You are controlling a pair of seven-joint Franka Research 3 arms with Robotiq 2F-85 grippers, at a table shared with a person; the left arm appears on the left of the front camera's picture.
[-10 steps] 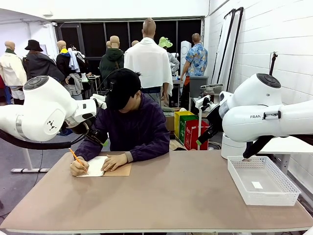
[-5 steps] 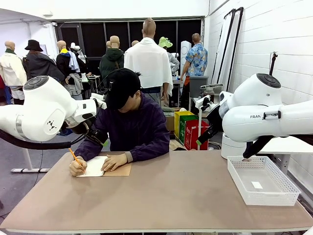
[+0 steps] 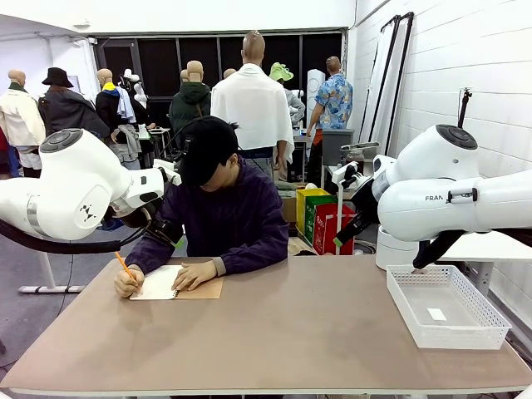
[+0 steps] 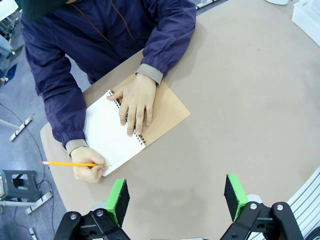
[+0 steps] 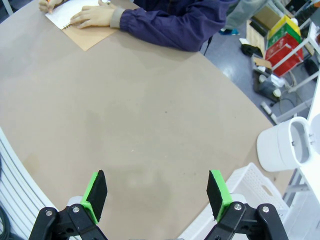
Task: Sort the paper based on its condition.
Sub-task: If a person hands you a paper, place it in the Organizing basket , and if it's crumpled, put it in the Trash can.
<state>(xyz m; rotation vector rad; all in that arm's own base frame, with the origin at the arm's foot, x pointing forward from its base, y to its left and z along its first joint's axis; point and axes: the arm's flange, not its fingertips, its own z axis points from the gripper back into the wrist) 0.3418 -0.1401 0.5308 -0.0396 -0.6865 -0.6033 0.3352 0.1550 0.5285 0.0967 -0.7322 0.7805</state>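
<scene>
Beyond left gripper (image 4: 175, 192), paper (image 4: 102, 131) (under hand (image 4: 136, 100))

White block wall (image 3: 465, 50), dark windows (image 3: 158, 66), grey floor (image 3: 21, 320).

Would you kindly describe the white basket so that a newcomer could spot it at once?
Start at the tan table and follow it to the robot's right end, away from the person writing in the notebook. There stands the white basket, low and rectangular with mesh walls, the table's only container, a small white slip inside.
</scene>
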